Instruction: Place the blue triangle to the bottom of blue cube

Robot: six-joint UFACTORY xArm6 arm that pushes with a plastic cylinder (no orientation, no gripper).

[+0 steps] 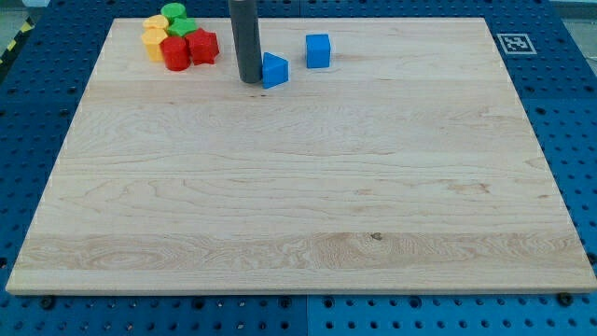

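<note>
In the camera view my tip (249, 80) rests on the table (298, 215) near the view's top, left of centre; the end effector is a plain dark rod with nothing to open, close or hold. The blue triangle (274, 70) sits just to the view's right of my tip, touching the rod or very nearly so; the contact itself cannot be made out. The blue cube (318, 50) lies farther to the view's right of my tip and a little toward the view's top, apart from the triangle, with bare wood between them. The triangle is thus to the cube's left and slightly lower in the view, not directly below it. To the view's left of my tip a tight cluster sits at the table's top-left corner: two red blocks (189, 49), yellow blocks (154, 37) and green blocks (176, 17), touching one another; their exact shapes are hard to tell.
</note>
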